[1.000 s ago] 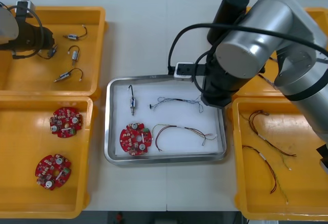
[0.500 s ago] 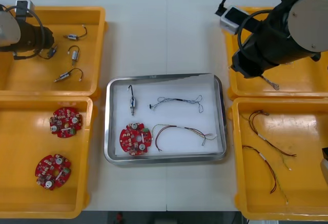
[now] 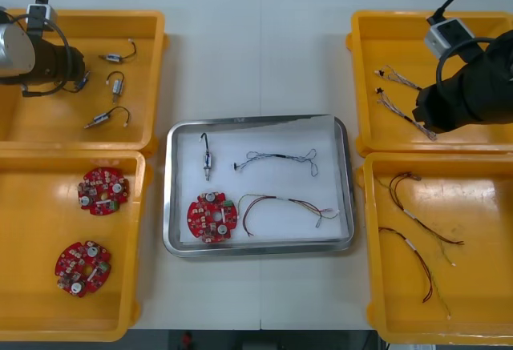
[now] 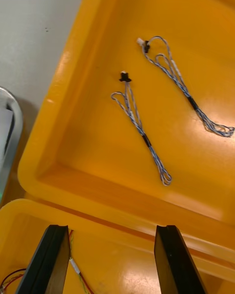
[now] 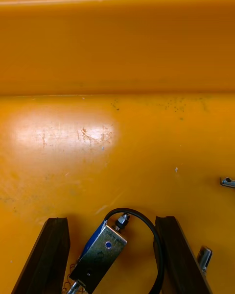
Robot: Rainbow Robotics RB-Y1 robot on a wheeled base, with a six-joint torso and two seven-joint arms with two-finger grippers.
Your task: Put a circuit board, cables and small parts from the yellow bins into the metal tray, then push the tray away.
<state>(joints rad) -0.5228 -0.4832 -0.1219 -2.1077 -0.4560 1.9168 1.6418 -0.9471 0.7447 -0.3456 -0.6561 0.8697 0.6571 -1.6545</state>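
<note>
The metal tray (image 3: 341, 138) lies at the table's middle and holds a red circuit board (image 3: 212, 217), a small metal part (image 3: 207, 158), a twisted blue and white cable (image 3: 276, 158) and a red and yellow cable (image 3: 282, 205). My right gripper (image 4: 111, 259) is open and holds nothing. It hangs over the wall between the two right bins, with two twisted blue and white cables (image 4: 141, 127) in the far bin beyond its fingers. My left gripper (image 5: 113, 257) is open low in the far left bin, with a small metal part (image 5: 100, 249) and its black cable lying between the fingers.
The far left bin (image 3: 152, 62) holds several small metal parts (image 3: 108, 116). Two circuit boards (image 3: 100, 191) lie in the near left bin. Red and yellow cables (image 3: 417, 222) lie in the near right bin. The tray's rim (image 4: 10, 122) shows beside the right bins.
My right arm has swung off the tray's far right corner to the right, over the far right bin. The tray's contents are unchanged. The left arm has stayed where it was.
</note>
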